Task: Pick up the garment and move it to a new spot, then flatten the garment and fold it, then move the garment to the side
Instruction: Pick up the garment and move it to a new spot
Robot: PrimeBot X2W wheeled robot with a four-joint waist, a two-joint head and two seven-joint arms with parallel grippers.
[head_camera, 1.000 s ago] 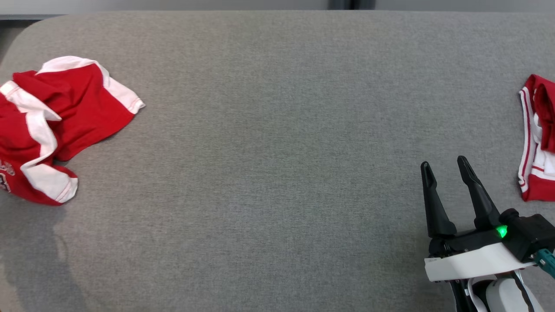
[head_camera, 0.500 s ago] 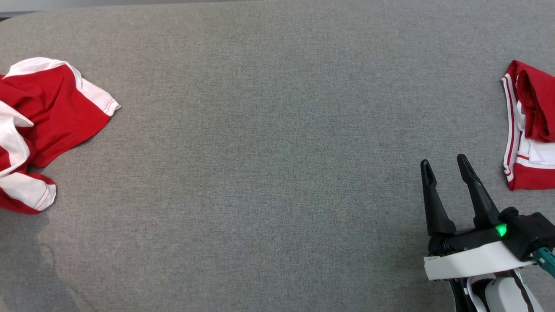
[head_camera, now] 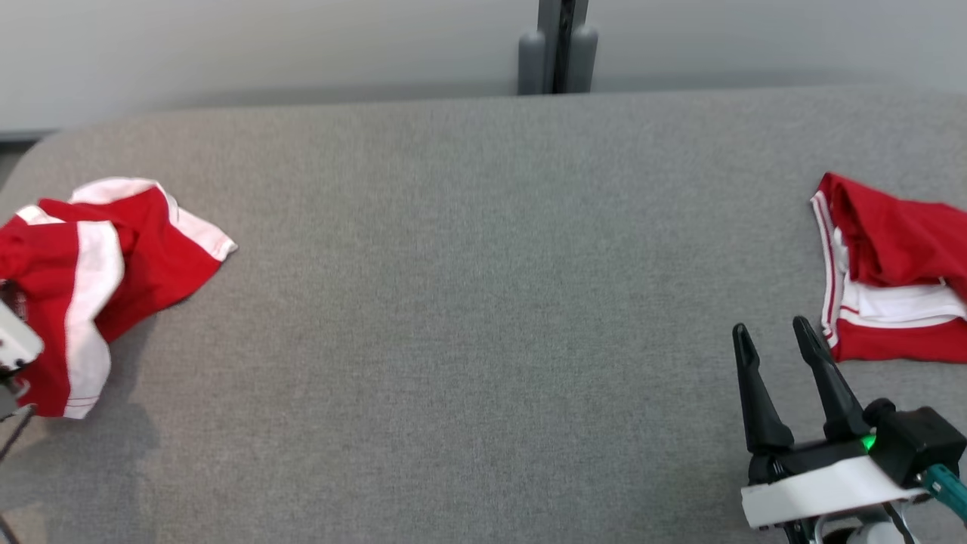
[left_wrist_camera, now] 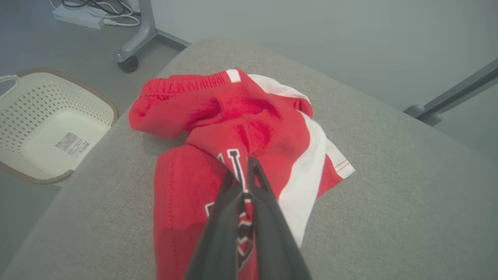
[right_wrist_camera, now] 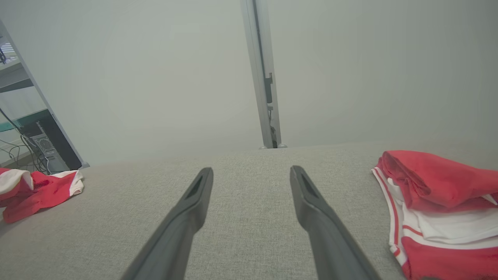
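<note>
- Plainly, the task is at its very start: the crumpled red-and-white garment (head_camera: 98, 264) lies in a heap at the left edge of the grey fabric-covered surface (head_camera: 483, 302), near its far left corner.
- In the left wrist view, the left gripper (left_wrist_camera: 244, 171) has its two dark fingers pinched together on a fold of the garment (left_wrist_camera: 241, 124) by the white lettering. The grasp looks made, though most of the cloth rests on the surface.
- At the near right corner the right gripper (head_camera: 770, 326) hovers over bare fabric, its fingers spread wide with nothing between them.
- A second red-and-white piece, folded flat (head_camera: 891, 272), sits at the right edge, just beside that gripper but not touching it.
- A cream perforated plastic basket (left_wrist_camera: 50, 116) stands on the floor off the left end.
- By my reading, only the grip is done. The left arm has yet to lift the garment and carry it to the open middle. After that the garment must be spread flat, folded and set aside.
</note>
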